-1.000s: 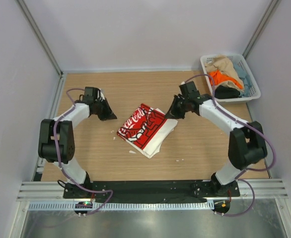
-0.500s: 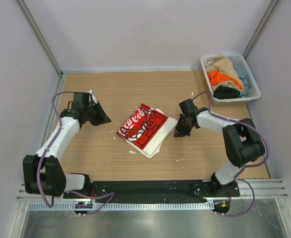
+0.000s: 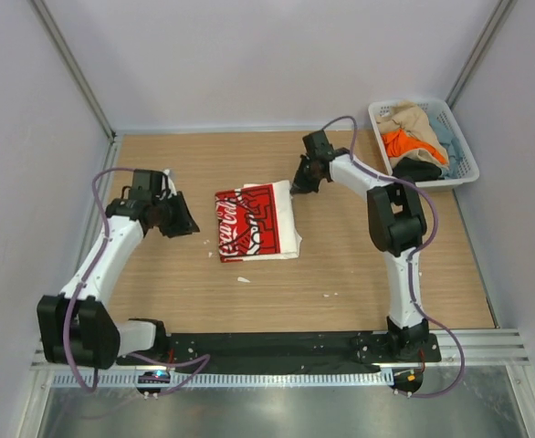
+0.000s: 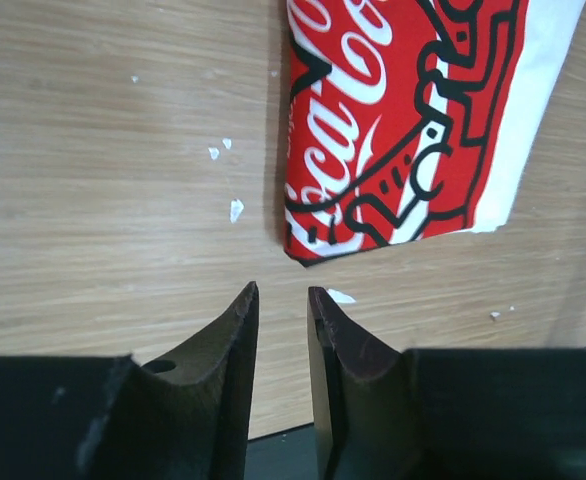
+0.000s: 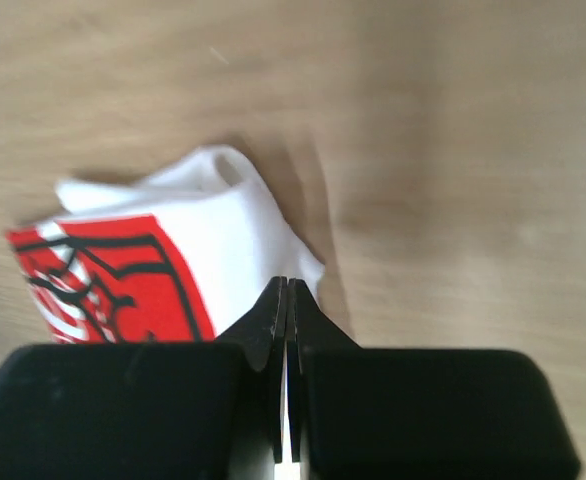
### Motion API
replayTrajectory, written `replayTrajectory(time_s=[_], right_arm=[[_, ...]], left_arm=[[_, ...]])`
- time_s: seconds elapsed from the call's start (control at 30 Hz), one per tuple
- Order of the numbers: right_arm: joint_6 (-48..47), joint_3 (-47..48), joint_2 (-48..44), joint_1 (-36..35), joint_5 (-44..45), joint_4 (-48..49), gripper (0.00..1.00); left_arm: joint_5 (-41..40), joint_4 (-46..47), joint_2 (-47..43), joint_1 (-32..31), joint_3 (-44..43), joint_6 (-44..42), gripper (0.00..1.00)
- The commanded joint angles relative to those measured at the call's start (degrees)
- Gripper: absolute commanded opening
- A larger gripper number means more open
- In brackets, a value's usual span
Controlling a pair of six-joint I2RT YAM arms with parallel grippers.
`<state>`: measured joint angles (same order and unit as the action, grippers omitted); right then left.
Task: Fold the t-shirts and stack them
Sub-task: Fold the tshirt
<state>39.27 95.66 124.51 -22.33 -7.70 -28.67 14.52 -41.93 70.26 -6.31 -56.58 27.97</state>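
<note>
Top external view, starting at my near edge: both arm bases sit at the front of the wooden table, and a few white flecks lie on the bare wood just ahead of them. Further in on the left, the left gripper hangs over the wood just beside the folded white t-shirt; on its wrist camera I see its fingers a little apart with nothing between them. The shirt lies flat near the middle of the table, red graphic facing up. At its far right corner the right gripper is pressed together, and its wrist camera shows the tips at the edge of the white cloth there. Farthest back, in the right corner, the white basket holds the tan shirt, orange shirt, pale blue shirt and black shirt in a loose heap.
</note>
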Motion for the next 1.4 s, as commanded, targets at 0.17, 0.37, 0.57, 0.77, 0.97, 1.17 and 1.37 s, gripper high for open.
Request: replayTrajectory(time_s=[0.17,0.37,0.57,0.77,0.97,1.17,1.37], right_arm=[[-8.68,15.28,-5.22,1.67,2.08,-15.98,0.05],[-8.42,-2.74,-20.51,5.18,1.64,-12.73,0.06],[-7.54,-18.19,-31.32,7.12,0.24,-10.19,0.06],[-5.52,-26.83,-37.05,9.40,-2.22,-6.32,0.07],[-8.32,-32.54,-38.20,12.74,-6.87,-4.39,0.07],[-9.30,-39.83,-36.36,13.63,-27.69,4.57,0.10],[-9.12,-43.45,-35.31,9.52,-39.39,11.79,0.10]], left_arm=[[-0.18,-0.88,24.38,-2.55,-12.59,-6.17,0.12],[-4.50,0.18,31.34,-11.43,-12.95,-3.01,0.10],[-6.09,0.10,33.71,-17.49,-11.63,-0.46,0.09],[-0.12,5.71,36.43,-28.56,-10.83,7.08,0.08],[10.41,9.49,37.42,-37.20,-17.87,15.44,0.12],[22.57,12.41,28.37,-36.59,-16.90,16.96,0.15],[26.85,14.84,27.46,-25.00,-22.51,11.58,0.06]])
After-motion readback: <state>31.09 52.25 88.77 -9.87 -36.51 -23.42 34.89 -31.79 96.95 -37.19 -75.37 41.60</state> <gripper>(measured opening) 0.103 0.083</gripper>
